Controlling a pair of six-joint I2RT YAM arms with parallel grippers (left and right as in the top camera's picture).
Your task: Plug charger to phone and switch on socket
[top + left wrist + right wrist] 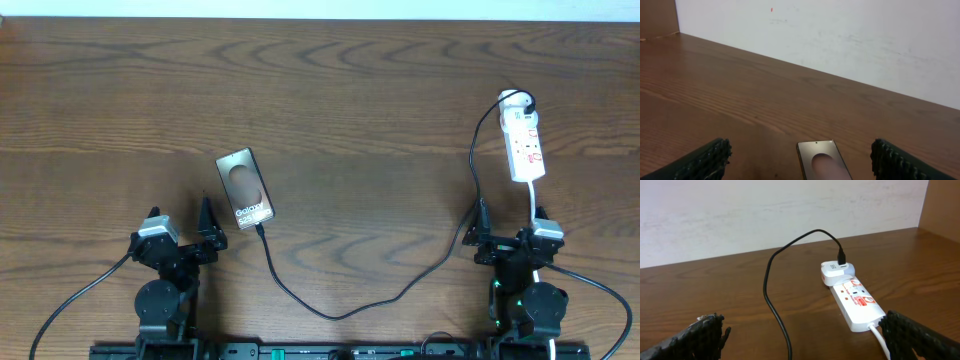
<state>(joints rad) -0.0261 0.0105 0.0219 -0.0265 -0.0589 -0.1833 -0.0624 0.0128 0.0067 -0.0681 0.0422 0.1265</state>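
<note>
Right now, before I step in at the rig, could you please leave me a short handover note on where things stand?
Left gripper: open and empty, just short of the phone.
Right gripper: open and empty, near the cord end of the socket.
Charger: runs from a white adapter on the socket's far end to the phone's near edge.
Done: the tip looks plugged into the phone, though full seating cannot be confirmed.
To do: check the plug, then switch the socket on. The switch's state cannot be read here.
</note>
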